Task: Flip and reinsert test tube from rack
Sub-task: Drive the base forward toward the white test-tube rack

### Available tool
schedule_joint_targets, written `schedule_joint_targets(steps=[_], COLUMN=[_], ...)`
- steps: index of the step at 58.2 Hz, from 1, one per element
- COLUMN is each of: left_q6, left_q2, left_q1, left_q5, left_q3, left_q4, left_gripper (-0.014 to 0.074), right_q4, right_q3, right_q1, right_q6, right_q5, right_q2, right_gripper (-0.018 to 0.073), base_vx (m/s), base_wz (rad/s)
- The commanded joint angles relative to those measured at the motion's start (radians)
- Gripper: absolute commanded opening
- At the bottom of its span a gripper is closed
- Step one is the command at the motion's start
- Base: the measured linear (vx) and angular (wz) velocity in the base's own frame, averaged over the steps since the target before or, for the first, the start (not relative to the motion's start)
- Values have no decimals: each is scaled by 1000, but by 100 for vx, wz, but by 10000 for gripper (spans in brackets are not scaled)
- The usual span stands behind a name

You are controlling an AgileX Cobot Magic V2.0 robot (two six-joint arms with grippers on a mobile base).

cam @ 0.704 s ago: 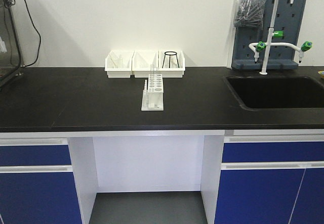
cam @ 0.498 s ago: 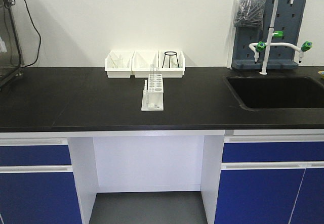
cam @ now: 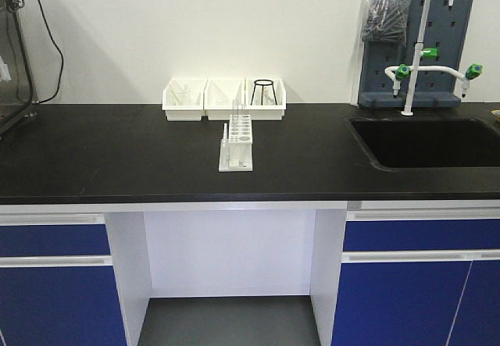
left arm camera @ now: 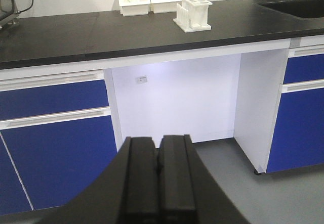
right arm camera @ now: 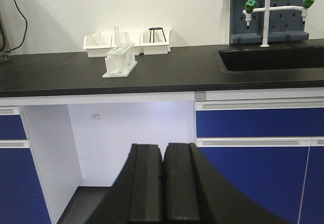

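The small white rack [cam: 237, 144] stands on the black counter, in front of three white bins. A clear test tube [cam: 235, 114] stands upright in its far end. The rack also shows in the left wrist view [left arm camera: 193, 14] and in the right wrist view [right arm camera: 120, 60]. My left gripper [left arm camera: 158, 145] is shut and empty, low in front of the cabinet, far from the rack. My right gripper [right arm camera: 164, 153] is shut and empty, just above counter height. Neither gripper shows in the front view.
Three white open-front bins [cam: 223, 99] stand against the wall; the right one holds a black wire stand [cam: 264, 90]. A black sink [cam: 426, 142] with a white tap [cam: 418, 45] is at the right. Blue cabinet doors [cam: 55, 280] flank an open knee space.
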Motion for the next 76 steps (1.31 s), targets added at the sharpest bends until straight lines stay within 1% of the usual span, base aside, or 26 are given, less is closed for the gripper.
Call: schedule_joint_targets(steps=[1,18,33,76], left_q6=[-9,-9,-9,-9], left_q2=[-8,-8,-8,-8], left_q1=[0,0,0,0], left_q5=[-79,-79,-79,-79], left_q3=[-4,-4,-4,-4], left_q4=[-4,-4,-4,-4], left_gripper=[-6,-6,-6,-6], right_q4=[-11,-11,-11,-11], right_q3=[3,3,3,3], right_q1=[-5,-5,-5,-6], right_q6=[-2,-2,-2,-1], right_q5=[-80,-80,-80,-80], right_q2=[-14,-14,-14,-14], right_gripper=[-11,-11,-11,-11], base_vx=[1,6,21,37], base_wz=[0,0,0,2])
